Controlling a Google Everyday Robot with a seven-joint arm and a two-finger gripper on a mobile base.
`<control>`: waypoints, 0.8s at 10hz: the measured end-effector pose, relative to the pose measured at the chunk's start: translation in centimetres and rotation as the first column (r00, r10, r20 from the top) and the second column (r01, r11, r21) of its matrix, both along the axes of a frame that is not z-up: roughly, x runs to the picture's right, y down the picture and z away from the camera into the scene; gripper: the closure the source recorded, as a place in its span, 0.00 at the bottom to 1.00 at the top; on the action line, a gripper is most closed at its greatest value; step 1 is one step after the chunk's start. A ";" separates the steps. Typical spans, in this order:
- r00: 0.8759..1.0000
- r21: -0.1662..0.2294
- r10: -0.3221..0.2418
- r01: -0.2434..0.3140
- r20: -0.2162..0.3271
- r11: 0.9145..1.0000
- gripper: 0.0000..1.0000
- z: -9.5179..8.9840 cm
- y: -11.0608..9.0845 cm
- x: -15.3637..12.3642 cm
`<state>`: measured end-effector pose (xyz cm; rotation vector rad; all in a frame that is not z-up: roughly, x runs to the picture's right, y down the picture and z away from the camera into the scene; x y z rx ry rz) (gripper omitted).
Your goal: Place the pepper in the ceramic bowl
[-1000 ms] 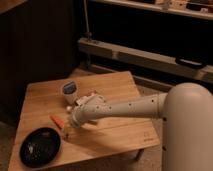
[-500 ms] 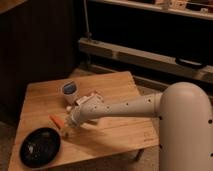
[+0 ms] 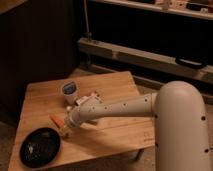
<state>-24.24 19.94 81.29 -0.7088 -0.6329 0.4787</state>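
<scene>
The pepper [image 3: 56, 120] is a small orange-red taper lying on the wooden table [image 3: 115, 135], just above and right of the ceramic bowl. The ceramic bowl [image 3: 40, 146] is a wide black glossy dish at the table's front left corner. My gripper [image 3: 65, 129] reaches down at the end of the white arm [image 3: 120, 107] and sits right beside the pepper, at its right end, close to the bowl's upper right rim.
A small white cup with a blue top [image 3: 69, 92] stands behind the gripper. A white boxy object [image 3: 89, 98] lies partly behind the arm. Dark shelving and a metal rail [image 3: 150, 55] stand behind the table.
The gripper has moved a little down and left towards the pepper and the bowl. The pepper and bowl have stayed in place.
</scene>
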 end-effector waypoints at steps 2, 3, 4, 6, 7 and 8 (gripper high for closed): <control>1.000 -0.002 -0.007 0.007 0.001 1.000 0.42 0.1 0.1 -0.2; 1.000 0.002 -0.009 0.009 -0.002 1.000 0.42 0.0 0.1 -0.1; 1.000 0.006 -0.009 0.009 -0.004 1.000 0.43 0.0 0.1 -0.1; 1.000 0.011 -0.012 0.012 -0.008 1.000 0.62 -0.1 0.2 0.0; 1.000 0.012 -0.014 0.014 -0.011 1.000 0.67 -0.2 0.2 0.0; 1.000 0.014 -0.016 0.017 -0.015 1.000 0.67 -0.2 0.1 0.0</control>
